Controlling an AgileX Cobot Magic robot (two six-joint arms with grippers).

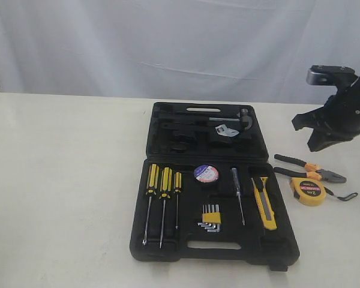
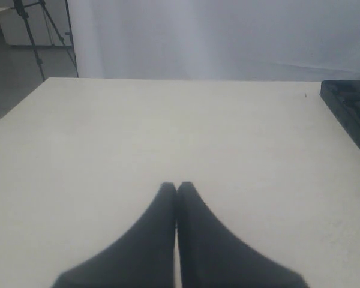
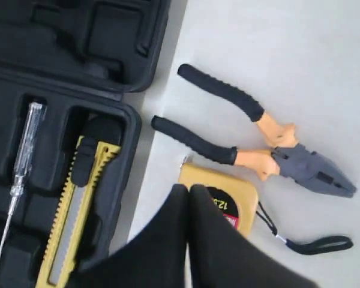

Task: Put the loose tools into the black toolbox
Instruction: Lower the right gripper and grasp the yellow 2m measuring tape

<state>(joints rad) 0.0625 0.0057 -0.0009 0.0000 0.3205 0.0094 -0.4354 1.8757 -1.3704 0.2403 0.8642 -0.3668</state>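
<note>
Right of the black toolbox point(image 1: 137, 243), on the flat pale worktop point(image 1: 60, 180), your pliers point(image 1: 309, 170) lie handles toward the case, nose pointing away. The tape measure point(image 1: 308, 191) sits just beside them. Your right tool point(image 3: 188, 189) hangs above both, pinched together and empty. The left tool point(image 2: 177, 186), likewise pinched together, is well apart.
</note>
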